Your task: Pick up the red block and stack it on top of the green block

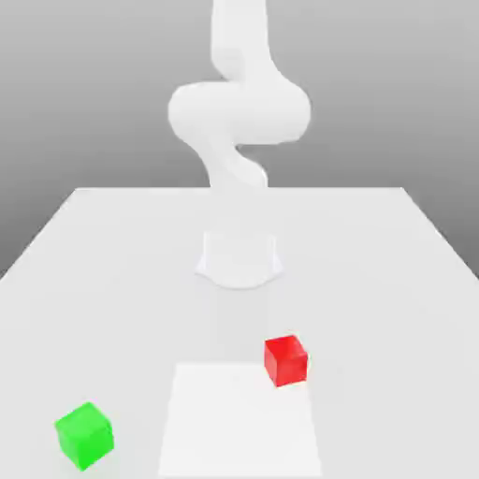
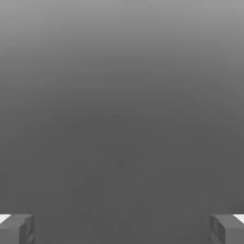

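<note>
1. A robot's pincer [image 2: 122, 229] stands wide apart, grasping nothing; the red block [image 1: 286, 361] sits at the pale panel's [image 1: 239, 430] far corner, exterior view's right, on the worktop [image 1: 374, 271].
2. The reach should come straight down, jaws squared to opposite faces (the block sits askew).
3. Counted: one red block; one green block [image 1: 85, 437], toward the worktop's edge on the exterior view's left; one pincer.

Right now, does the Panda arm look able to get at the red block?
Probably yes: the gripper is open, and nothing lies on or against the red block.
</note>
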`<state>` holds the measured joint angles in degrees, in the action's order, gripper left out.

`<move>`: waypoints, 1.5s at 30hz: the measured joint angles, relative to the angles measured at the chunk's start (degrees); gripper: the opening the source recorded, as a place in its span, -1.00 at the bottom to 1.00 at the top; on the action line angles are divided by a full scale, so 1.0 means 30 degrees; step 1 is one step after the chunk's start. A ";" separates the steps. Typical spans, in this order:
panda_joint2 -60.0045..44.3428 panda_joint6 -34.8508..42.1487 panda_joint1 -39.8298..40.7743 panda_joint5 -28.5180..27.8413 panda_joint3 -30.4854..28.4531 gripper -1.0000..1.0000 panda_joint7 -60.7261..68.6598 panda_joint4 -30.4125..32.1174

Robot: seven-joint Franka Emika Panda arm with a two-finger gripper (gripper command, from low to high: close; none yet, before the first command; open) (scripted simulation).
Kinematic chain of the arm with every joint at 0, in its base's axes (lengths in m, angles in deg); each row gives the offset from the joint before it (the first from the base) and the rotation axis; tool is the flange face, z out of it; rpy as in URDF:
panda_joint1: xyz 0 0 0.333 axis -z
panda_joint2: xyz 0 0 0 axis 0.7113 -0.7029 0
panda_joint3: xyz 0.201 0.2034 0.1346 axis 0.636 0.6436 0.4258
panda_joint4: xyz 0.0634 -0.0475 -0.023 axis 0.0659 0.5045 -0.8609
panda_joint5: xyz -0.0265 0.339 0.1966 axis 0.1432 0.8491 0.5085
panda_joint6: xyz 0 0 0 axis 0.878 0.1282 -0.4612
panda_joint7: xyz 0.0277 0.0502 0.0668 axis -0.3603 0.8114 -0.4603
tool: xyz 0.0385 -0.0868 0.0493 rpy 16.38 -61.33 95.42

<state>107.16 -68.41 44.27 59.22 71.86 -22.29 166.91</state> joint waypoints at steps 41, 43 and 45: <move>-1.2530 -0.8723 -0.2333 -0.0175 0.0127 -1.00 0.1769 1.0030; -1.3092 -0.7999 -0.1030 -0.0277 -0.0653 -1.00 0.1558 0.8767; -1.3770 -0.7306 0.0213 -0.0233 -0.1300 -1.00 0.1433 0.7412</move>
<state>65.86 -90.33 44.91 58.52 67.96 -17.99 189.15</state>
